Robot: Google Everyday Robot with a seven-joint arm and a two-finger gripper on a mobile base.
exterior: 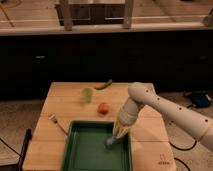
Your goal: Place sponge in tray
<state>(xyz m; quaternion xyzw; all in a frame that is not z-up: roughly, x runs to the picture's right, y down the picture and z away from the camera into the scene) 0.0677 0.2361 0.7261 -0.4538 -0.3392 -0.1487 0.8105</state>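
With the gripper [111, 143] lowered inside the tray [80, 150] at its right side, over what appeared to be the sponge [109, 144], premature withdrawal risked dragging that object back over the rim.

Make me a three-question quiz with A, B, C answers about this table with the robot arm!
1. Where is the gripper?
A. Over the green cup
B. Down inside the tray
C. Off the table

2. What colour is the tray?
A. Green
B. Red
C. White

3. How does the green cup stand?
A. Tipped over
B. Upright on the table
C. Inside the tray

Answers: 1 B, the arm reaches down into the tray's right side. 2 A, its floor and rim are green. 3 B, it stands upright on the wooden table, beyond the tray.
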